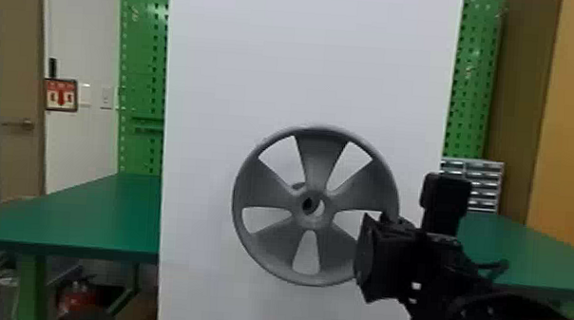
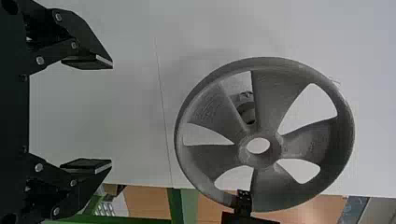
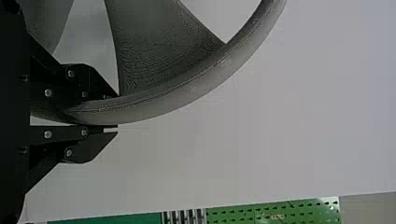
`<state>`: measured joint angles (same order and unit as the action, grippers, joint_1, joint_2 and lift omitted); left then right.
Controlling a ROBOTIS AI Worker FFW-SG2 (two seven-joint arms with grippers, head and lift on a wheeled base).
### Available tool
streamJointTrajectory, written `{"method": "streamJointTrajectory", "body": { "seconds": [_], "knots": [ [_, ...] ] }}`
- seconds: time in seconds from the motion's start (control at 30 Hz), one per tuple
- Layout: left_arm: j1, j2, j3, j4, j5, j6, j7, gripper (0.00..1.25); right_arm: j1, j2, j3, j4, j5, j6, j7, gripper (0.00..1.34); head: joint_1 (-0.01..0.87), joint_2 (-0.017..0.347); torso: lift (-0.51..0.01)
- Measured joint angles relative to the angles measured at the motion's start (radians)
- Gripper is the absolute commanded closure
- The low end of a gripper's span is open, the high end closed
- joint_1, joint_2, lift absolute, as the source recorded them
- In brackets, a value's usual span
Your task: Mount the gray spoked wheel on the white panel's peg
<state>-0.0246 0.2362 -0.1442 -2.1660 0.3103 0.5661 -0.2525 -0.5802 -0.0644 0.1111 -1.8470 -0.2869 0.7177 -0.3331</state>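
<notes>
Right gripper (image 1: pixel 375 248): fingers pinch the rim of the gray spoked wheel (image 1: pixel 320 157), one on each side; wheel extends leftward from it, before the white panel (image 1: pixel 307 53). Left gripper (image 2: pixel 112 114): fingers spread wide, wheel beyond the tips. Peg (image 2: pixel 250 112) shows between spokes, offset from the hub opening.

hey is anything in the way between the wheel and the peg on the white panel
Nothing visible stands between them. The right gripper holds the wheel by its rim, and the peg shows behind it through a gap between spokes. The hub likely needs lining up with it first.
</notes>
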Motion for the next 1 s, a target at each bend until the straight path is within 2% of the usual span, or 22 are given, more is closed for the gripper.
{"method": "streamJointTrajectory", "body": {
  "seconds": [0.6, 0.83, 1.0],
  "knots": [
    [-0.003, 0.000, -0.004, 0.000, 0.000, 0.002, -0.001, 0.49, -0.007, 0.000, -0.005, 0.044, 0.004, -0.028, 0.000, 1.24, 0.123, -0.008, -0.403],
    [-0.003, 0.000, -0.005, 0.000, -0.003, 0.002, -0.001, 0.49, -0.013, 0.000, -0.012, 0.078, 0.010, -0.056, 0.049, 1.24, 0.123, -0.008, -0.403],
    [-0.003, 0.000, -0.005, 0.000, -0.005, 0.002, -0.001, 0.49, -0.018, 0.001, -0.010, 0.091, 0.011, -0.065, 0.056, 1.24, 0.123, -0.008, -0.403]
  ]
}}
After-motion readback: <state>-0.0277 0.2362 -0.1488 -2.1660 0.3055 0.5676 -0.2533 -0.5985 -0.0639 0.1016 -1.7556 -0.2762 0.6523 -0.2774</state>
